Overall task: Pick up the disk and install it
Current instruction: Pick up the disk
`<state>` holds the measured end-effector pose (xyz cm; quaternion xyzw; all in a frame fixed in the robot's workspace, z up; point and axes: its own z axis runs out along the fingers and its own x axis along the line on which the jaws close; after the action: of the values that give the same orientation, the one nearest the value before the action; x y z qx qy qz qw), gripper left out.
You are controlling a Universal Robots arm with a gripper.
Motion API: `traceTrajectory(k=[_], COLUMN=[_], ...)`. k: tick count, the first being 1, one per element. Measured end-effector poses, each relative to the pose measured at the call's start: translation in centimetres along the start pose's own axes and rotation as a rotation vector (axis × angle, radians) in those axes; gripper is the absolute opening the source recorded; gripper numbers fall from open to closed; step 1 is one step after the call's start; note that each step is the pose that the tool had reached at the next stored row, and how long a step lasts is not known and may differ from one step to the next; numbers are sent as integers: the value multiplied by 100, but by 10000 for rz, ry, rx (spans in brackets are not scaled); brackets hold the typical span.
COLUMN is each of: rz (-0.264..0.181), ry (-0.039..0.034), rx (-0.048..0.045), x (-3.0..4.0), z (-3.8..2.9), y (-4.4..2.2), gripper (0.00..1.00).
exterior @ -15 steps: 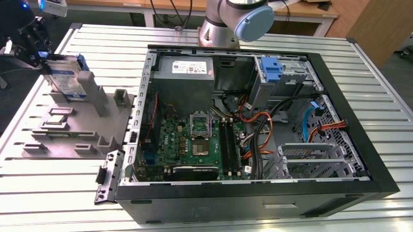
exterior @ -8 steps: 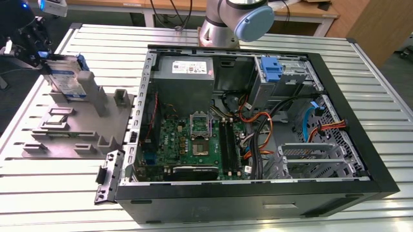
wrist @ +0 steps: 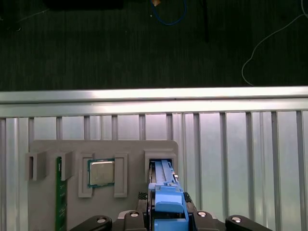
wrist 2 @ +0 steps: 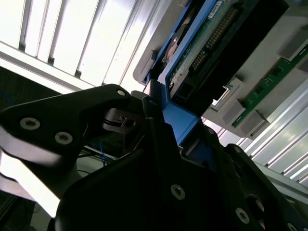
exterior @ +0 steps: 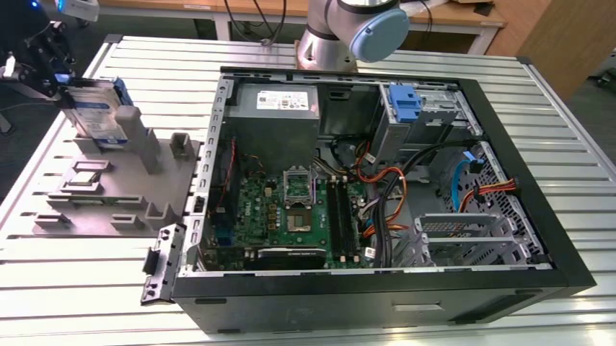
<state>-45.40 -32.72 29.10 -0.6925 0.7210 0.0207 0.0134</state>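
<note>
The disk [exterior: 97, 108] is a grey drive in a blue carrier bracket, standing on edge at the far slot of the grey fixture [exterior: 106, 194] on the exterior view's left. My black gripper [exterior: 69, 88] is at its upper edge, shut on the disk. In the first wrist view the blue carrier [wrist: 168, 207] runs between the two fingers of the gripper [wrist: 168, 219] above the fixture's slot. In the second wrist view the disk's [wrist 2: 207, 43] circuit-board side shows, and the gripper [wrist 2: 168, 125] clamps the blue bracket. Whether the disk is clear of the slot I cannot tell.
An open computer case [exterior: 539, 238] lies on the slatted metal table [exterior: 86, 288], with a power-supply box [exterior: 274, 101], a motherboard [exterior: 288, 209], cables and a bare blue bracket [exterior: 405, 101] at the drive bays. The fixture also holds a processor chip [wrist: 101, 172] and a green memory stick [wrist: 60, 202].
</note>
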Motion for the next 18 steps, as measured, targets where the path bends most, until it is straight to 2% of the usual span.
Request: traceTrajectory(k=[18], rz=[0], ry=[10], rx=[0], x=[-5], z=[-112], y=[1], gripper=[37])
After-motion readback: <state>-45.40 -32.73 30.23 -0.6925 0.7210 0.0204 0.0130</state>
